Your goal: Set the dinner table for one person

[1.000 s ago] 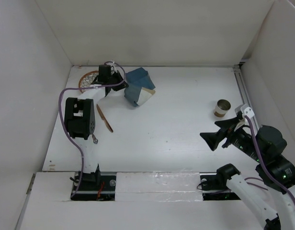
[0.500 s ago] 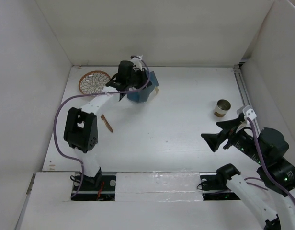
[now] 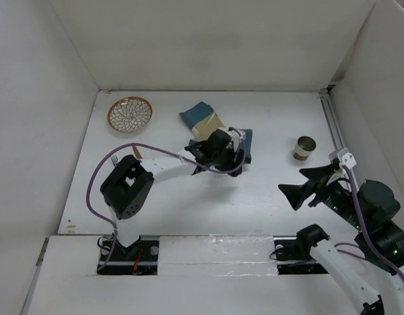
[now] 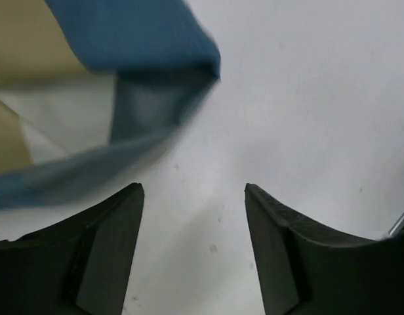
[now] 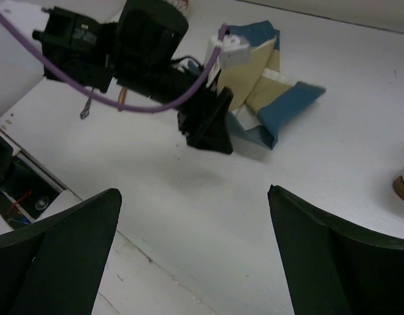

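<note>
- White panels (image 3: 208, 39) close in the dinner table (image 3: 267, 118), a large plain white surface that fills the whole floor of the scene, from the arm bases to the far wall.
- A small round bowl (image 3: 130, 113) with a brown rim and a lattice pattern stands in the far left corner.
- The left gripper (image 4: 194, 188) is over the middle of the table. Its fingers are apart and nothing is between them.
- The blue-and-tan placemat (image 3: 208, 121) lies crumpled and folded over itself, just beyond those fingertips and to the right of the bowl.
- A small cup (image 3: 306, 147) stands near the right edge, well apart from the cloth.
- The right gripper (image 5: 193, 192) hangs near the cup with its fingers wide apart and empty.
</note>
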`<state>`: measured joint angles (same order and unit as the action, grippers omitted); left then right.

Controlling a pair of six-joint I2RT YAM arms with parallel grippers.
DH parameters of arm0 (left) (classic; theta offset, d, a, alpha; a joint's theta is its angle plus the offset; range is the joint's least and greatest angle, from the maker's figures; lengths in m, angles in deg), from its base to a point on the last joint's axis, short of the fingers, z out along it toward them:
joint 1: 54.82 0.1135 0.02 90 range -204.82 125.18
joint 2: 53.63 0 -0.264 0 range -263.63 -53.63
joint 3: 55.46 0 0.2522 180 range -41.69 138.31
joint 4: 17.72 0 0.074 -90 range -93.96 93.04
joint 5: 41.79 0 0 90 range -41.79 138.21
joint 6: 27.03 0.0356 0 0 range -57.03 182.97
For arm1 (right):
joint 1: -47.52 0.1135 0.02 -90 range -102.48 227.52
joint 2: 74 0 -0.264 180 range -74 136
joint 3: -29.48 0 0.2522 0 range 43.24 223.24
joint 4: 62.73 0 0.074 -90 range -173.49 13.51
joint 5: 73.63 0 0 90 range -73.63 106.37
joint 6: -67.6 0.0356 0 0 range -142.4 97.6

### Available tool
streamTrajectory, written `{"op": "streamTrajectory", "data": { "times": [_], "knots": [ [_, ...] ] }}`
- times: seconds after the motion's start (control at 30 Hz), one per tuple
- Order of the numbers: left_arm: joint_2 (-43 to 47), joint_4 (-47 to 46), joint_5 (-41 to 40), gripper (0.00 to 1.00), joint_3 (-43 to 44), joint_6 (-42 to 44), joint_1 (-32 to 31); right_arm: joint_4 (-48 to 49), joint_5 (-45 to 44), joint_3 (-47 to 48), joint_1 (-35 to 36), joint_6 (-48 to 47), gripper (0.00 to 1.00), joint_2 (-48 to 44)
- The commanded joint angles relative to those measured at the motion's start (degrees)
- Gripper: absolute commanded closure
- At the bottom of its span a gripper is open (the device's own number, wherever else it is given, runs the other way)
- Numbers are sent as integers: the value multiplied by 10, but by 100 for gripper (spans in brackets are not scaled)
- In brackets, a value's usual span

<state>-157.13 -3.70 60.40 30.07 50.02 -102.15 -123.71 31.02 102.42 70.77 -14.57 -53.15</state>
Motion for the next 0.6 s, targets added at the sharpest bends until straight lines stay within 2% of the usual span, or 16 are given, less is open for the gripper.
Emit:
{"op": "streamTrajectory", "data": {
  "times": [0.0,0.03,0.07,0.1,0.3,0.43,0.47,0.5,0.53,0.57],
  "knots": [
    [72,-41,-23,40,-59,-27,-34,7,-28,11,-4,11,0,-9],
    [87,-51,-30,28,-73,-34,-50,13,-35,11,-4,11,0,-9],
    [102,-65,-54,8,-97,-41,-51,13,-42,11,-4,25,0,-14],
    [116,-65,-65,0,-106,-59,-51,21,-52,6,-4,31,0,-14],
    [210,-22,-183,0,-117,-109,-51,47,-57,-12,-4,49,0,20],
    [269,18,-289,0,-123,-158,-32,102,-51,-39,-4,60,0,38],
    [276,24,-289,0,-128,-170,-16,116,-46,-46,-4,67,0,43],
    [276,34,-271,0,-128,-207,35,128,-38,-53,-4,67,0,51],
    [276,43,-223,0,-128,-224,62,138,-38,-60,-4,81,0,76],
    [276,51,-207,0,-128,-239,84,157,-45,-60,-4,81,0,94]
  ]
}}
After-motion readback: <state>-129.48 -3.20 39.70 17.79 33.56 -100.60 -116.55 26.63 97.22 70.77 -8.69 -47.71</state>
